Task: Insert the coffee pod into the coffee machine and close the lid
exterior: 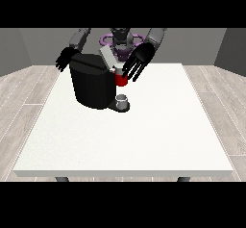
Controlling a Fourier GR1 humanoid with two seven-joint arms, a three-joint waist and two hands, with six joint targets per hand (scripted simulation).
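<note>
Coffee machine (91, 85) lid (106, 57) tilts up; hand at view's right (140, 58) spread, holding nothing.

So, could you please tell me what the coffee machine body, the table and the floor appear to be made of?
Coffee machine: looks like black plastic with a dull sheen; faint highlights along its top edge, though coated metal is possible. Table: white, matte, faintly speckled top, perhaps laminate or painted board. Floor: pale grey planks with visible seams, likely wood or wood-look laminate.

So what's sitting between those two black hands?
In the front view, the black coffee machine with its raised lid stands between the hand at the view's left and the one at the right.
</note>
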